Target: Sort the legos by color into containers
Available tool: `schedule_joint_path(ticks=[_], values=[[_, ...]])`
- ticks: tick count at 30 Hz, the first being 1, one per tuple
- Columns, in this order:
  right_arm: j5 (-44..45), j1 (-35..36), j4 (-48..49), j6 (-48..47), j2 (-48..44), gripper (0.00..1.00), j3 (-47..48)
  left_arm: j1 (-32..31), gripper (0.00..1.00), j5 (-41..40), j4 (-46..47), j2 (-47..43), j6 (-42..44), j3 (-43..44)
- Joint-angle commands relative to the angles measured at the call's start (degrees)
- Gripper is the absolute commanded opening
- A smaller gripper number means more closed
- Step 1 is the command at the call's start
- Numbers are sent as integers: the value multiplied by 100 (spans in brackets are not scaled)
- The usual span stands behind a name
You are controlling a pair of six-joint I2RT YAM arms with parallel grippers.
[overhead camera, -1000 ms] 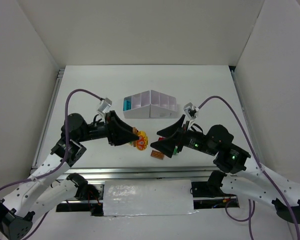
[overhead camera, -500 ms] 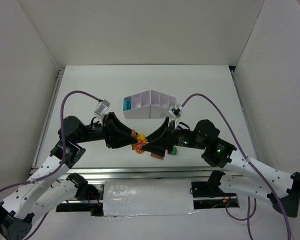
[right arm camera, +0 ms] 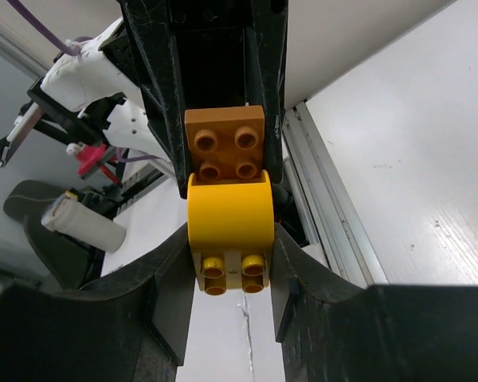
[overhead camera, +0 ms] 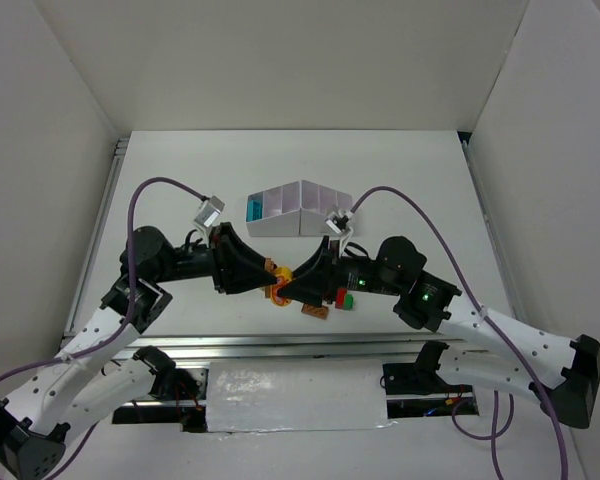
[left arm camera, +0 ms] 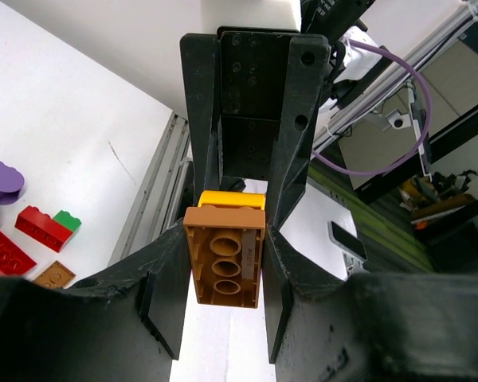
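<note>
Since the earlier frames the right arm has been swung leftward, so that its fingers now meet the left arm's in front of the white tray (overhead camera: 300,218).

Left fingers (left arm camera: 163,286): closed to brick width on the orange-brown brick (left arm camera: 223,256), whose hollow underside with three round tubes is turned to the left wrist camera.

Centre: the yellow brick (right arm camera: 229,213), glossy and round-shouldered, appears seated over part of the orange-brown brick's studded face, and four studs are left bare. The pair is held near the front edge of the desk (overhead camera: 180,170).

Right fingers (right arm camera: 171,298): closed on the yellow brick's flanks.

Further right, a brown tile (overhead camera: 315,311), a red brick (overhead camera: 339,295) and a green brick (overhead camera: 348,300) lie loose.

Only smooth sides are gripped. If the pair is pulled apart, either brick could probably slip free and be lost over the front edge.
</note>
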Motion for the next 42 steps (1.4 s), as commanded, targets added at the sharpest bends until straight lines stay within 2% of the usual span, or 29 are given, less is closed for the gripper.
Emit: schedule_joint_path(ticks=[1, 3, 13, 15, 17, 18, 19, 21, 22, 23, 24, 25, 28, 33, 35, 40, 42], values=[[174, -38, -133, -349, -213, 0, -26, -13, 0, -35, -80, -43, 381, 433], [87, -213, -308, -489, -493, 0, -88, -4, 0, -61, -405, -96, 593, 513], [-134, -442, -679, -692, -943, 0, -237, 13, 0, -96, -652, -166, 848, 627], [129, -434, -879, -666, -943, 0, -220, 13, 0, -253, -1010, -219, 954, 758], [997, -442, -1152, -596, -847, 0, -36, 39, 0, -736, -1563, -263, 1304, 969], [1357, -442, -1545, -474, -568, 0, 78, 48, 0, -1042, -2019, -263, 1462, 1283], [2057, -434, -1784, -403, -356, 0, 435, 57, 0, -1768, -2815, -263, 1760, 1443], [2790, -442, -2485, -175, 423, 0, 1085, 75, 0, -2868, -3636, -202, 1903, 1907], [3168, -442, -2689, -95, 715, 0, 1333, 84, 0, -4127, -4389, -176, 1877, 2050], [3902, -442, -2883, 53, 1005, 0, 1553, 101, 0, -4766, -4744, -123, 1781, 2164], [4188, -451, -3137, 116, 1574, 0, 2008, 101, 0, -5451, -5044, -131, 1485, 2278], [4391, -468, -3200, 142, 1867, 0, 2256, 110, 0, -6502, -5430, -175, 1351, 2271], [5085, -451, -3560, 282, 3079, 0, 3406, 127, 0, -7738, -5661, -718, 911, 1876], [5886, -486, -4843, 354, 5204, 0, 5715, 154, 0, -8016, -5566, -1133, 1059, 1252], [6010, -478, -5073, 293, 5629, 0, 6446, 145, 0, -7822, -5600, -1098, 1139, 1251], [6238, -512, -5652, 204, 6850, 0, 7854, 145, 0, -7690, -5539, -1045, 1253, 1208], [6274, -521, -5697, 160, 7072, 0, 8032, 145, 0, -7576, -5486, -1054, 1271, 1199]])
